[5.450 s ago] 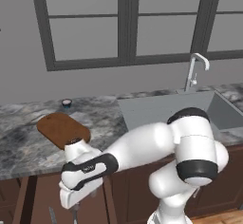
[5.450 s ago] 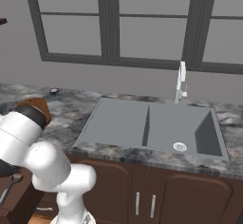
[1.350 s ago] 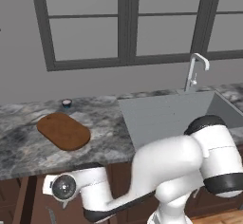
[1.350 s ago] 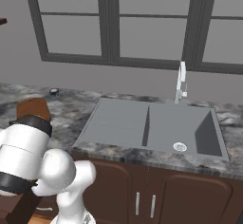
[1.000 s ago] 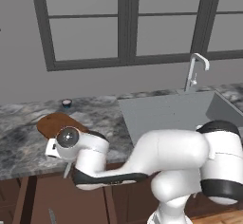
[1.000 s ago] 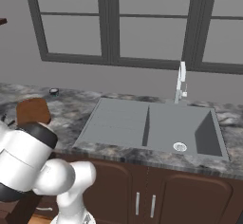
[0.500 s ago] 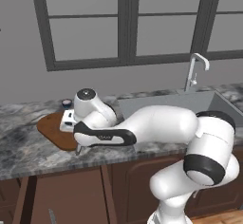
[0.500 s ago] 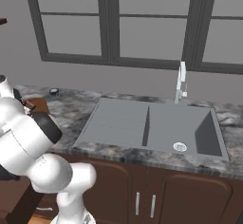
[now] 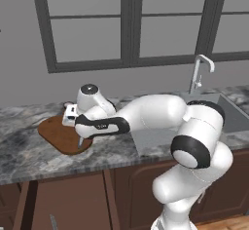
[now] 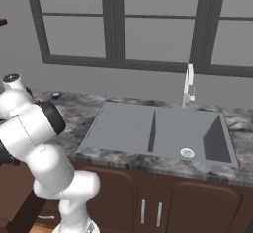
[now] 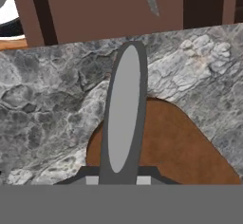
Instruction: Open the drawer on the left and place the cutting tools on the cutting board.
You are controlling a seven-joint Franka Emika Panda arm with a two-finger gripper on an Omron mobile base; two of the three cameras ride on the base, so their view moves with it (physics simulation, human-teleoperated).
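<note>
So the hand (image 9: 79,139) is pinching a slim grey knife-like cutting tool (image 11: 124,115), hanging blade-down over the near edge of the reddish-brown cutting board (image 9: 57,134) at the left of the marble desk (image 9: 29,151), its long axis near vertical.

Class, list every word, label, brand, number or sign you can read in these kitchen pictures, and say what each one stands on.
None can be read: no legible text on the reddish-brown wooden cutting board, the slim grey metal knife-like tool, the grey marbled stone counter or the silvery curved tap.
</note>
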